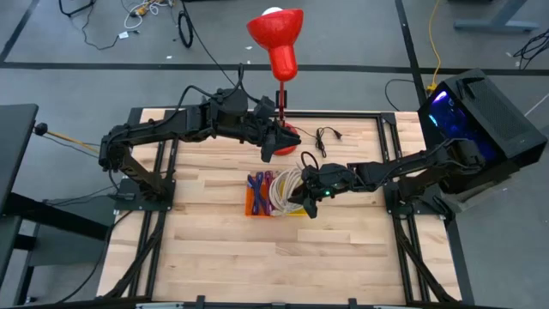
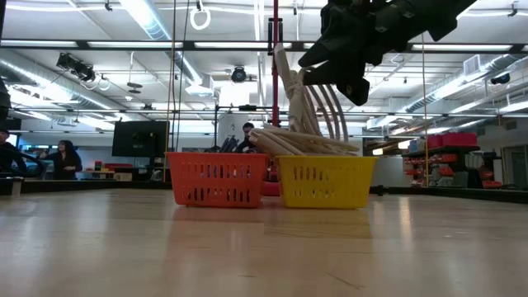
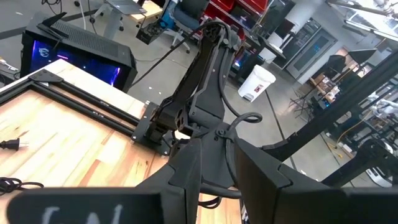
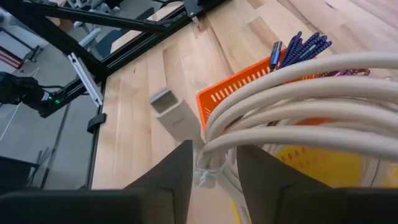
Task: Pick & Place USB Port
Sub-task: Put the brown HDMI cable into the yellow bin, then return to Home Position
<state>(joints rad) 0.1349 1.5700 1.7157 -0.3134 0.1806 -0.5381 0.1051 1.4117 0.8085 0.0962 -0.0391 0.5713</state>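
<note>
Two small baskets stand side by side mid-table. The orange basket (image 1: 256,199) holds blue and purple cables (image 4: 298,46). The yellow basket (image 1: 296,209) holds a coil of cream cables (image 1: 286,187). My right gripper (image 1: 309,204) hangs over the yellow basket, shut on a cream cable (image 4: 292,102) whose loops rise out of the basket (image 2: 301,99). My left gripper (image 1: 269,151) waits above the table beyond the baskets, near a red stand's base, with a narrow gap between its fingers. My right gripper pinches a strand of the cream cable coil (image 4: 215,149) between its two fingers, slanting down from the table's right side. The held loops are drawn up above the yellow basket (image 2: 326,177), while the rest of the coil lies in it.
A red lamp-like stand (image 1: 278,39) rises at the far edge, its base (image 1: 290,136) by my left gripper. A loose black cable (image 1: 327,135) lies far right of centre. A lit computer case (image 1: 467,116) sits off the right edge. Bare wood lies near.
</note>
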